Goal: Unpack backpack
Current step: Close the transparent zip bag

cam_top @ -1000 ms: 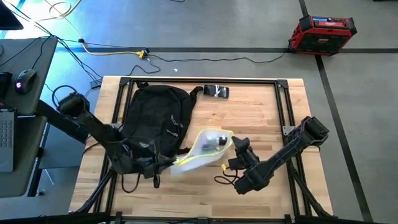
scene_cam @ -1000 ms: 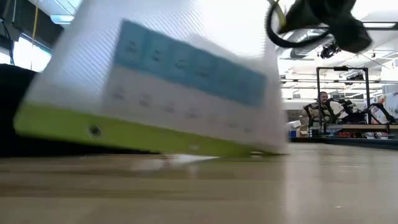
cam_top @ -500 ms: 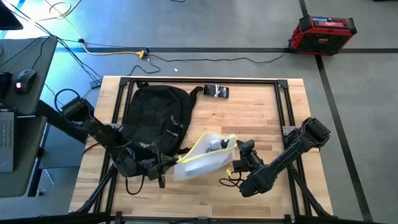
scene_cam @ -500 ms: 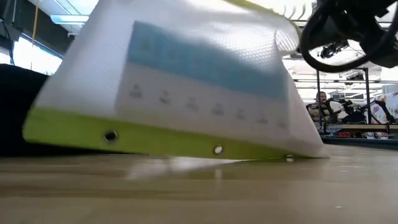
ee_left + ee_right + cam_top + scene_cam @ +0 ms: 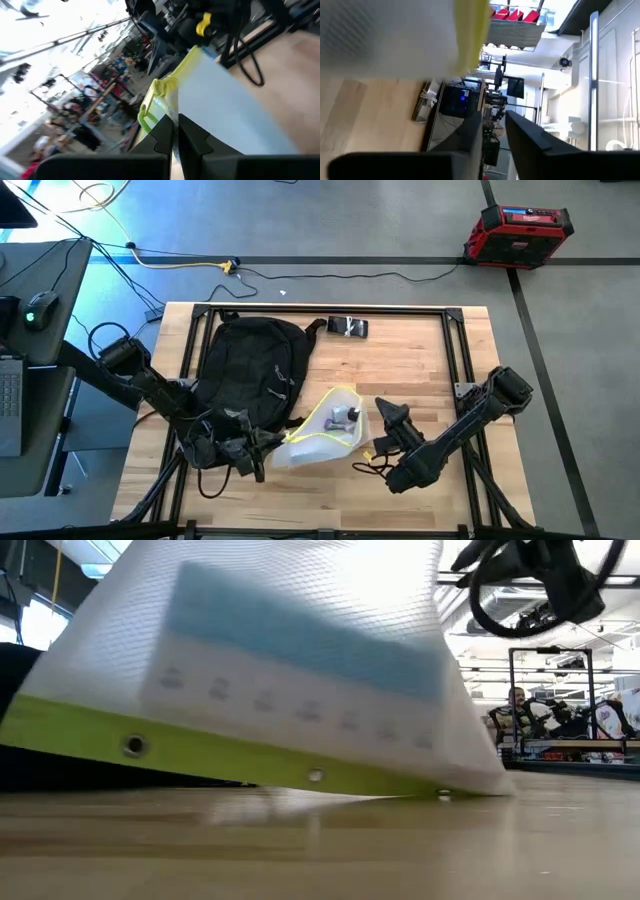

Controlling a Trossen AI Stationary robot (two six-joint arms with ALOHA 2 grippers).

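Note:
The black backpack lies flat on the table's left half. Right of it lies a white mesh pouch with a yellow-green edge and small grey items inside. In the low view the pouch fills most of the picture. My left gripper is shut at the pouch's left end, by the backpack's near end. My right gripper stands just right of the pouch, apart from it. Its fingers are open with nothing between them. My left gripper pinches the pouch at its left corner, by the yellow-green edge, between its two fingers. It comes in about level from the table's left. The held end is raised; the pouch slants down to its right bottom corner, which rests on the table.
A small black device lies near the far edge. A dark cable with a yellow plug lies near my right arm. A red case stands on the floor beyond the table. A person sits in the room behind.
My right gripper has let go of the pouch's right end and stands a little clear of it. That end has shifted a little, and the pouch still rests on its right bottom corner. Its left end stays in my left gripper, which has rolled slightly.

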